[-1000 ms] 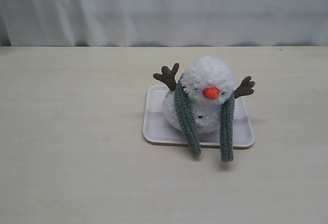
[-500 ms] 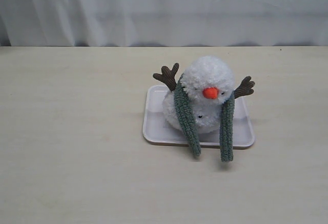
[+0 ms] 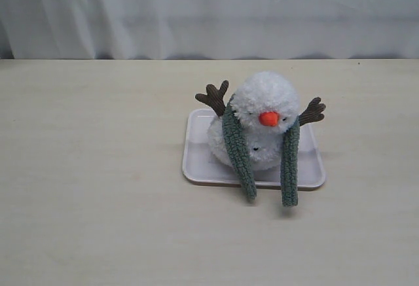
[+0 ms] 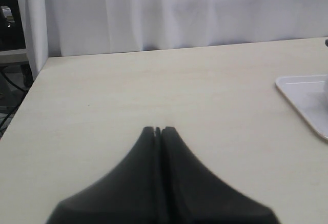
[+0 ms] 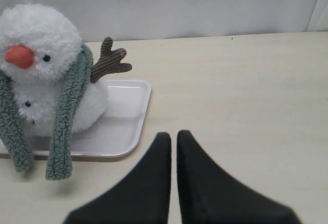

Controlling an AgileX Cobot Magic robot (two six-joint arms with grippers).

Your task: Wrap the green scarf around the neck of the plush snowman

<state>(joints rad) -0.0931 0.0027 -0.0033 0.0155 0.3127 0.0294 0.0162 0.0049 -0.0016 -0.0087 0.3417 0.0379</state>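
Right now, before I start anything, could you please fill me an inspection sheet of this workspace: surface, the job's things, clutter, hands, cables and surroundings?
Surface: pale wood-look table, flat, no spills seen.
Job's things: plush snowman sits upright on a white tray. The green scarf runs up both sides of its head; both ends hang down the front, uncrossed, past the tray's front edge.
Clutter: nothing seen.
Hands: left hand shut, empty, over bare table. Right hand shut with a thin gap, empty, short of the tray. Neither touches the snowman.
Cables: perhaps some in the dark gap beside the table; too dim to tell.
Surroundings: white curtain behind the table.
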